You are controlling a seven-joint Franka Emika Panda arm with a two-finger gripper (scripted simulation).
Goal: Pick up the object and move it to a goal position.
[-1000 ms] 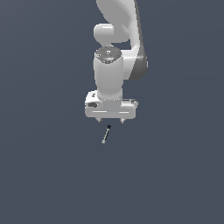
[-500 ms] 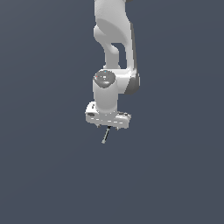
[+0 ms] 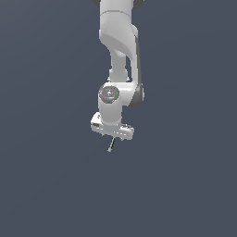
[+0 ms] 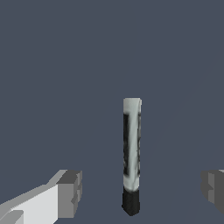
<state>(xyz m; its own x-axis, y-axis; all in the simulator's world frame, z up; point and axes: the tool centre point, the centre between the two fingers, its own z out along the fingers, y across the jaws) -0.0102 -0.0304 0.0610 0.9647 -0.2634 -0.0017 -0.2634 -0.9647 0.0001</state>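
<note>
grey rod (image 4: 132, 153) between fingers | pincer (image 4: 142, 189) wide open, holding nothing

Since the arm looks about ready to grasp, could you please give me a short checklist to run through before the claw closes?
1. Claw open: ok, the two grey fingertip pads stand wide apart in the wrist view.
2. Thin grey rod with the black tip between the pads: ok, with a gap on each side.
3. Pads clear of the rod: ok, neither touches it.
4. Rod centred: not ok, it looks slightly nearer one pad.
5. Claw low enough: cannot tell; in the exterior view the rod pokes out just below the white claw body.
6. Goal position: cannot tell, no marker shows.
</note>
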